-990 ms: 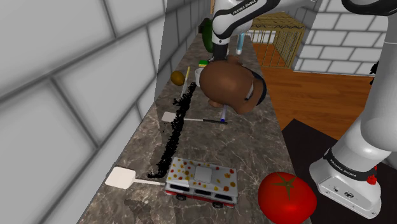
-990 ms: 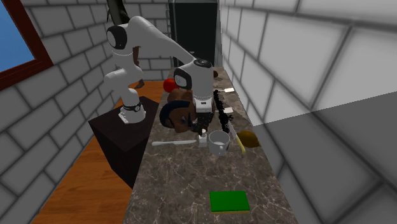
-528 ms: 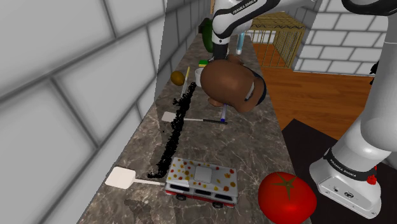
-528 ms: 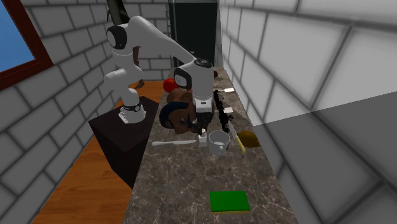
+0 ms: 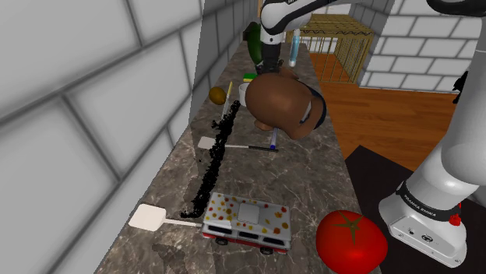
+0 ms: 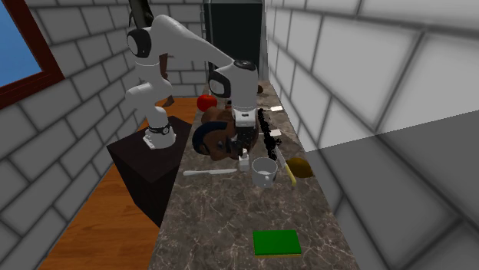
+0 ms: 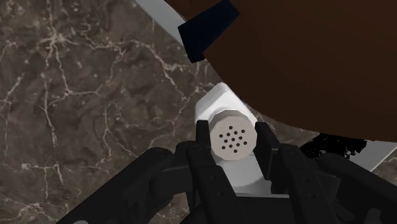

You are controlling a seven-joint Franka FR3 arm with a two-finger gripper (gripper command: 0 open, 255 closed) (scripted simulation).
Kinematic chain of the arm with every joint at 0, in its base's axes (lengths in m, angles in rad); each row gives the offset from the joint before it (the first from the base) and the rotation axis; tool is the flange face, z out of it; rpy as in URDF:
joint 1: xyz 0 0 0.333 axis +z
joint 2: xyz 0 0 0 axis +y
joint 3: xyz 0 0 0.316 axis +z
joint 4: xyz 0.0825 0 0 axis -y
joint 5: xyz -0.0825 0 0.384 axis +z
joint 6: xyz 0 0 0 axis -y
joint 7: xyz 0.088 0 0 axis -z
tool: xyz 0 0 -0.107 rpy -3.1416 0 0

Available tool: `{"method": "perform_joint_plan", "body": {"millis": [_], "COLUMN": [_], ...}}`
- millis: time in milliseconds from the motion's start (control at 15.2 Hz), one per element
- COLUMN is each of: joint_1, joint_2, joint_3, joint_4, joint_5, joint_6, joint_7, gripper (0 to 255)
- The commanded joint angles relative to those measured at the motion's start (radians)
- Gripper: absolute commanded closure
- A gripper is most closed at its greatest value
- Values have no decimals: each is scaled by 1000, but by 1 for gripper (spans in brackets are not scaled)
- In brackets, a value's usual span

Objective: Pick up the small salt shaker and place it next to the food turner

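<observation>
In end effector [image 7: 233, 135] grip: salt shaker [image 7: 222, 108]; mug [image 6: 264, 171] nr

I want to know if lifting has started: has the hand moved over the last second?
Yes. In the second exterior view the hand, shut on the salt shaker, has risen slightly away from the white cup beside it.

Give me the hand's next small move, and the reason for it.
Probably a short straight lift. The black hand is shut on the small white salt shaker with the perforated cap, and the big brown rounded object crowds right beside it over the dark marble counter, so rising first should clear that object before any sideways carry.
</observation>
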Motion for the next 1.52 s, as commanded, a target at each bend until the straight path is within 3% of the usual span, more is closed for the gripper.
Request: {"method": "perform_joint_plan", "body": {"millis": [0,1452], "joint_1": [2,2], "joint_2": [-8,-37], "joint_3": [1,1], "joint_4": [14,261], "joint_5": [0,0], "joint_6": [-22,-298], "joint_7": [3,3], "gripper": [255,255]}}
